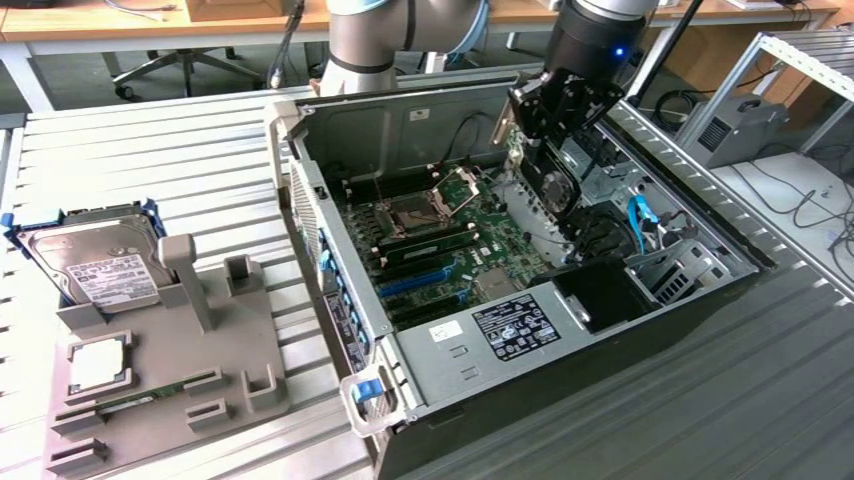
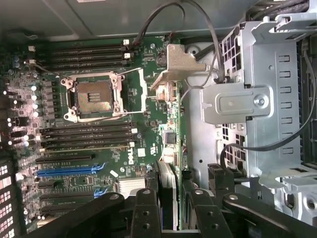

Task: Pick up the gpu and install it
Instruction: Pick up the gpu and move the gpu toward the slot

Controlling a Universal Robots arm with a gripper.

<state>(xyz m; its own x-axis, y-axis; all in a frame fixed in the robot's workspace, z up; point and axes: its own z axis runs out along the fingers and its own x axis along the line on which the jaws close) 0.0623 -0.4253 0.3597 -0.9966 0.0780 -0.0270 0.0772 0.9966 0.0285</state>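
At the desk's edge on the exterior view's left stands the silver hard drive with white label [image 1: 94, 265]. Over the open black computer case [image 1: 694, 300], the black gripper [image 1: 563, 110] has its fingers [image 2: 146, 213] pinching the thin dark-faced gpu on green circuit board [image 1: 553, 185], held edge-down above the green motherboard [image 1: 441, 250].

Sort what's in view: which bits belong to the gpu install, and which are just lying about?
In the job: gpu, clamped in the gripper above the motherboard of the open computer case.
Lying about: hard drive, CPU chip, memory stick, all on the grey holder beside the case.
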